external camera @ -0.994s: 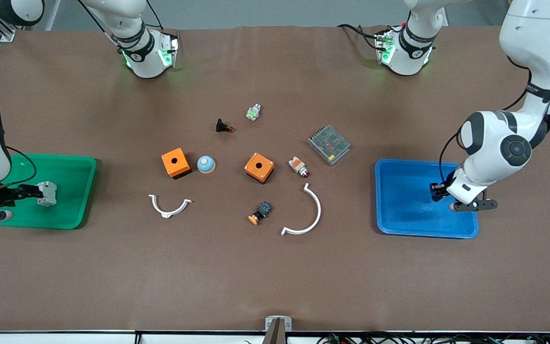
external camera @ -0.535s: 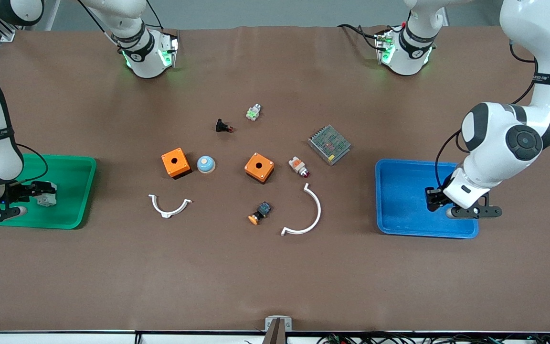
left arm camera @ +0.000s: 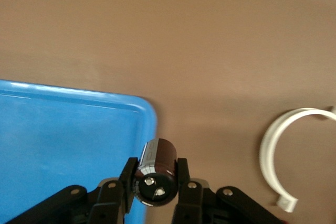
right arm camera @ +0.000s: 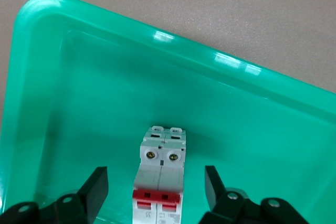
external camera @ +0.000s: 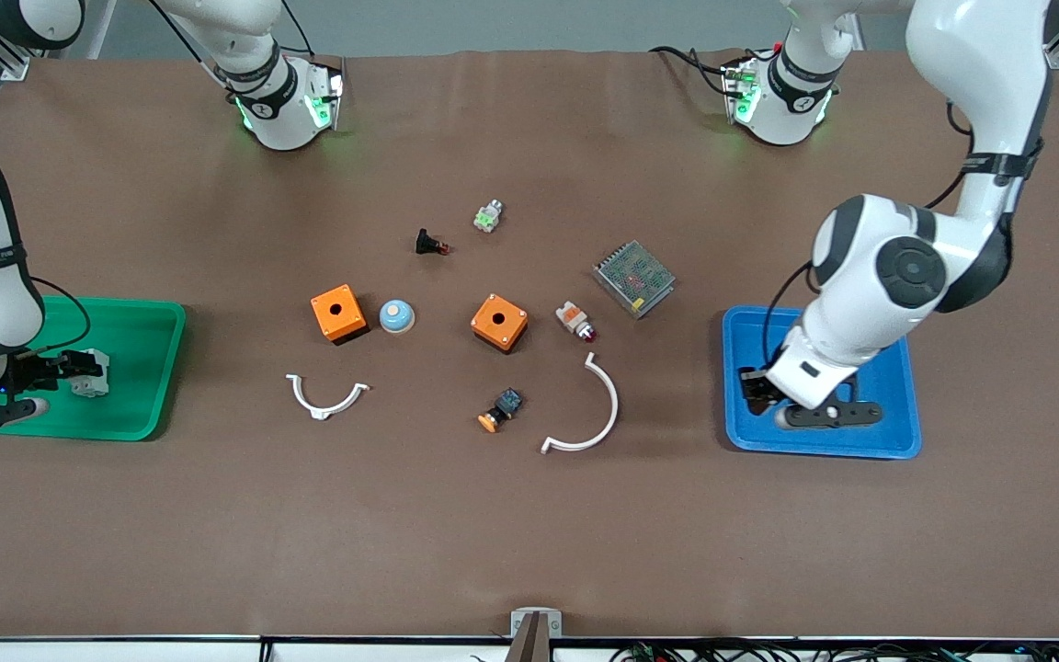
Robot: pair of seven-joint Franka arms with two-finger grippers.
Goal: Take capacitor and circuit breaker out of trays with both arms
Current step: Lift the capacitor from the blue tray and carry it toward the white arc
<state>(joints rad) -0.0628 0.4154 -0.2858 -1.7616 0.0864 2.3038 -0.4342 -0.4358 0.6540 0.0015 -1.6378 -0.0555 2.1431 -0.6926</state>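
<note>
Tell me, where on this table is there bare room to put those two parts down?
The widest bare patch is the brown strip nearer the front camera than the large white arc and small white arc. Bare gaps also lie between the green tray and small arc, and between the blue tray and large arc. The middle, around the orange boxes, is crowded.

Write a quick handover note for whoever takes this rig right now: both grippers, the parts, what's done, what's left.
Left gripper: shut on the capacitor, over the blue tray rim.
Right gripper: fingers open astride the circuit breaker, which rests in the green tray; no contact visible.
Done: capacitor gripped.
Left: set the capacitor on the table; grip the breaker, lift it out and set it down.
</note>
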